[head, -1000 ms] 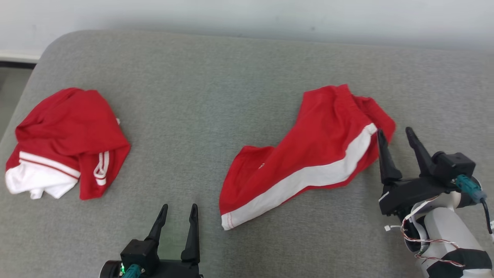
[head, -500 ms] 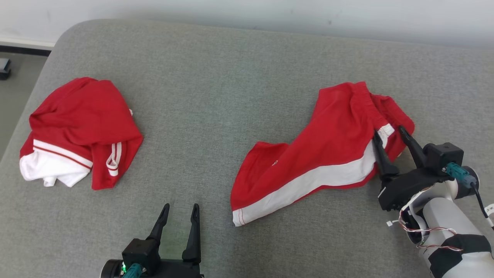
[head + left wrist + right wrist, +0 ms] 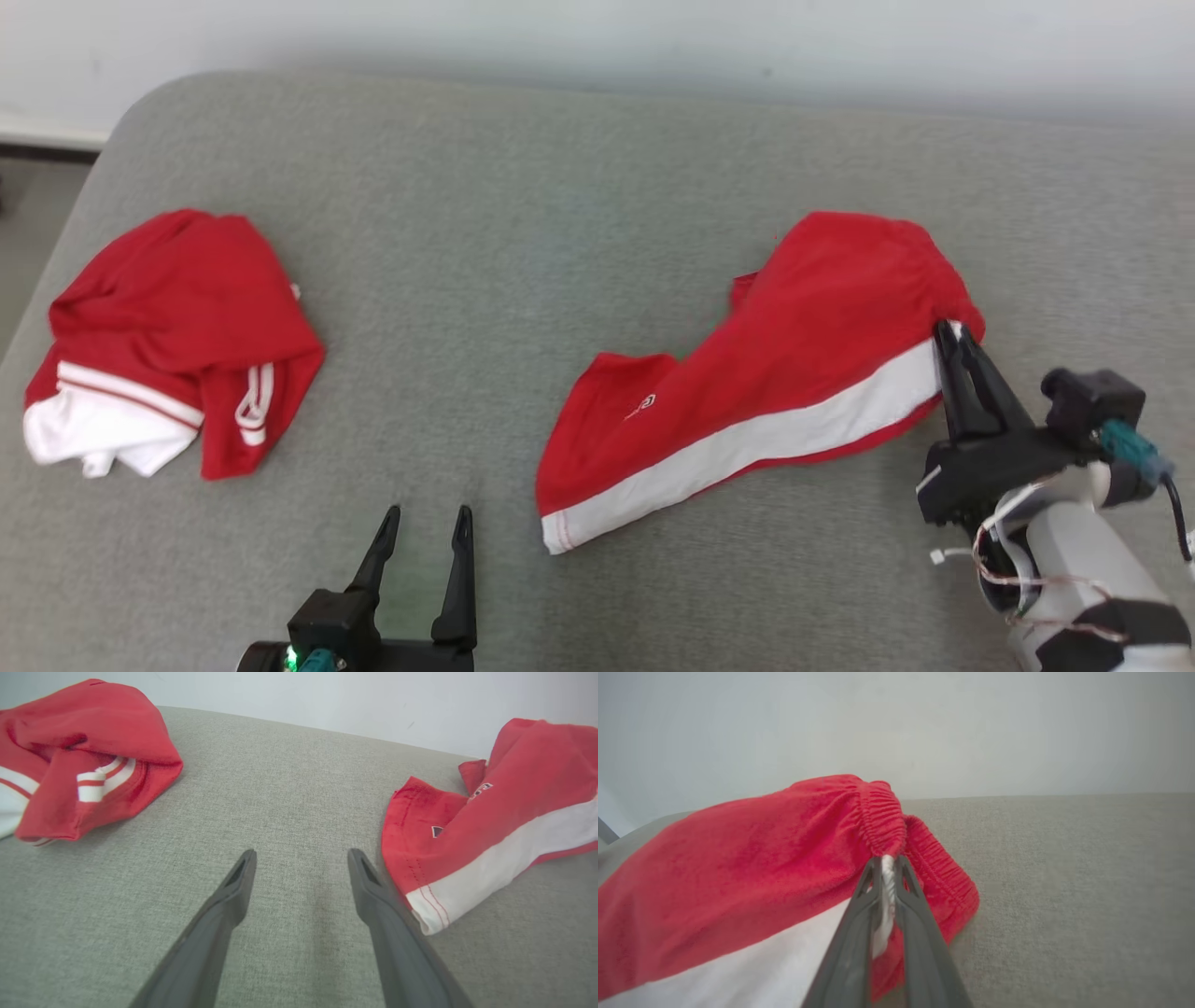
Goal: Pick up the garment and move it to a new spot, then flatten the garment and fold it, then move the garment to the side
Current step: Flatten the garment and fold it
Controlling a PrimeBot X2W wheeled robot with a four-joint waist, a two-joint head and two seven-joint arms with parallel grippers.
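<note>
Soft red cloth shorts (image 3: 784, 373) lie on a coarse, matt woven grey cushion (image 3: 523, 233).

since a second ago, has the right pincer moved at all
yes: judged against the red shorts, the right pincer has edged left from beside their waist end onto the waistband; open before, it now pinches the cloth.

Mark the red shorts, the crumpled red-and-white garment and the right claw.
red shorts (image 3: 794, 364), head view, on the red panel above the white stripe.
crumpled red-and-white garment (image 3: 177, 299), head view, on its red top fold.
right claw (image 3: 887, 861), right wrist view, at the closed fingertips pinching the waistband.
</note>
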